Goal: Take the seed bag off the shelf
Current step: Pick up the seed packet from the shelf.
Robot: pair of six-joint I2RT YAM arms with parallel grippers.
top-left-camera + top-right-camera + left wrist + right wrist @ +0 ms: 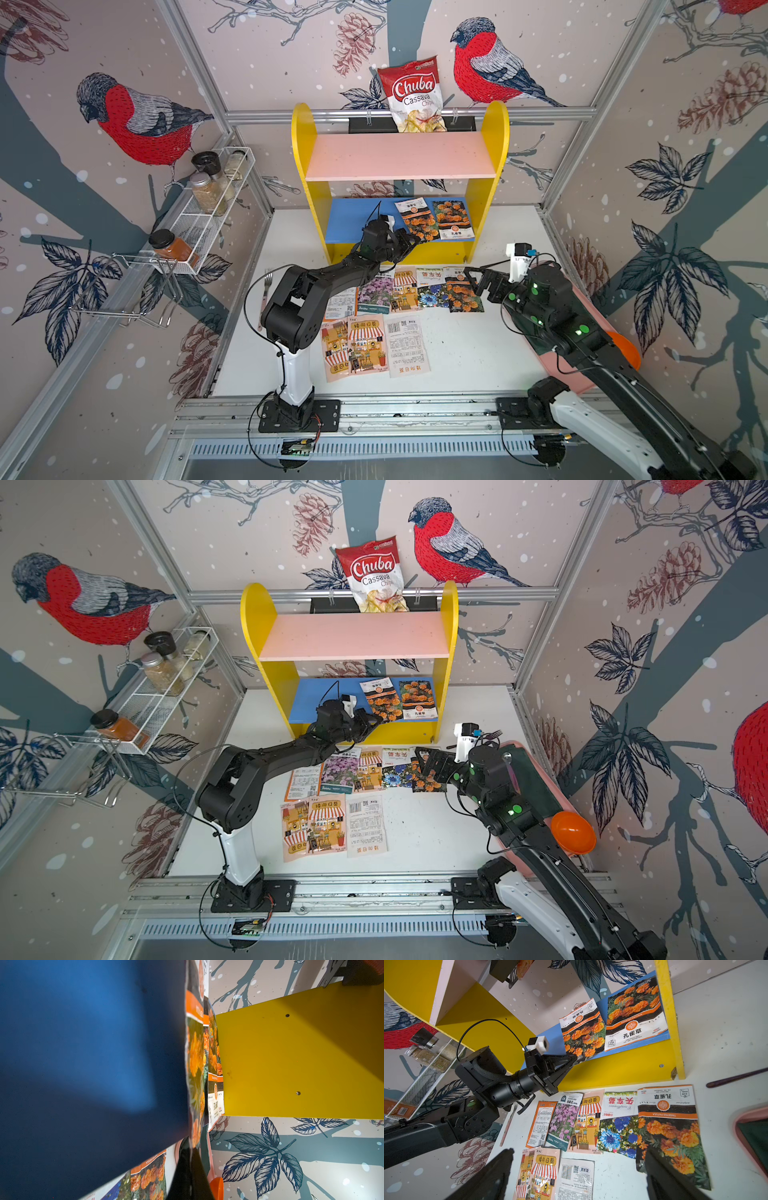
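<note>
The white desk (pixel 457 365) carries the shelf (pixel 303 137) at its 12 o'clock edge. The shelf's yellow side panels frame a pink upper board (pixel 401 160) and a blue lower board (pixel 353 220). The left tool (pixel 411 240) reaches in from 7 o'clock to the front edge of the blue lower board, its jaws together on the near corner of the seed bag (pixel 415 220). The right wrist view shows the tips meeting at that corner, but the pinch is partly hidden, so the hold looks likely rather than plain. The seed bag, printed with marigolds, lies tilted on the blue lower board, with a second marigold bag (pixel 453 218) just beside it at 3 o'clock. The right tool (pixel 579 1152) hangs with its jaws wide apart and empty over the loose seed packets (pixel 399 291), which are spread on the desk at 6 o'clock of the shelf.
</note>
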